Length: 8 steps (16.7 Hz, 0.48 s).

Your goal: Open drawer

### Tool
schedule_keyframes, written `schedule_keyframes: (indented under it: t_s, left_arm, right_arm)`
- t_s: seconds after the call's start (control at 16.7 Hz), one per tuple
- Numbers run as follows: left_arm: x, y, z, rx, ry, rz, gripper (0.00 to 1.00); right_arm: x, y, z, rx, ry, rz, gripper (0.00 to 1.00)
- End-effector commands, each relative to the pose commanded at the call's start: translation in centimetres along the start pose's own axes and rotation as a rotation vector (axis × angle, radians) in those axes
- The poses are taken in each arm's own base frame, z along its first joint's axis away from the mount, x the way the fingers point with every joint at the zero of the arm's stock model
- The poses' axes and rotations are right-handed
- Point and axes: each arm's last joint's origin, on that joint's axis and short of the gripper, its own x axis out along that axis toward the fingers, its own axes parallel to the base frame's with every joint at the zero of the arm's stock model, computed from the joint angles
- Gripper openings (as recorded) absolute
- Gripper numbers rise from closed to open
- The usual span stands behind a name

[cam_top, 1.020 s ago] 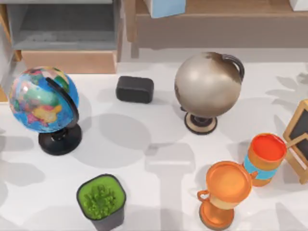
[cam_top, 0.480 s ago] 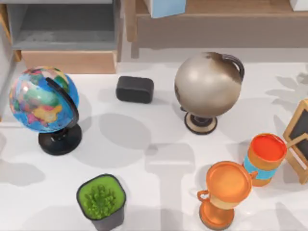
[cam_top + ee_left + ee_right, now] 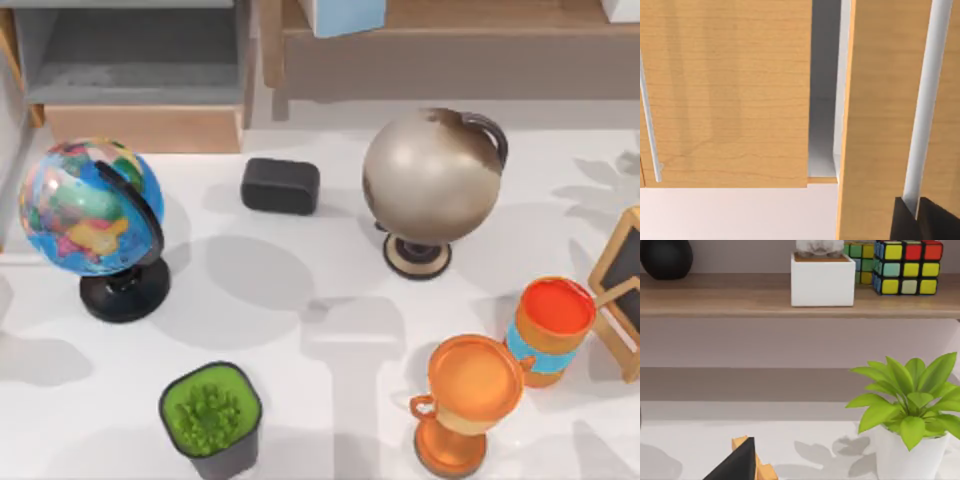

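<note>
Wood fronts crowd left wrist view. Left gripper (image 3: 916, 212) has dark fingertips (image 3: 905, 220) pinched narrow on pale bar handle (image 3: 925, 110) of drawer (image 3: 885, 115), handle running straight out between jaws; beyond it, grey gap (image 3: 822, 100), then second wood front (image 3: 725, 90). Step judged: pull under way, drawer partly out. Next: straight pull, grip kept. Left wrist level, facing front square-on. Right gripper (image 3: 737, 462) parked near potted plant (image 3: 907, 410); jaw state cannot tell.

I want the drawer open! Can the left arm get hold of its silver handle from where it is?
Probably yes. The left gripper already sits at the silver handle bar, its dark fingers either side of it, with nothing between.
</note>
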Motion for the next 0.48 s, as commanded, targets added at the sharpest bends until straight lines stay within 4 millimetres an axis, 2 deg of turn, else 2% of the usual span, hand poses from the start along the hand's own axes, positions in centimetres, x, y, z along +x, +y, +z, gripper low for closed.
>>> schedule_keyframes:
  t_s: [0.48]
  left_arm:
    - [0.0,0.0,0.0,0.0,0.0,0.0,0.9]
  right_arm:
    - [0.0,0.0,0.0,0.0,0.0,0.0,1.0]
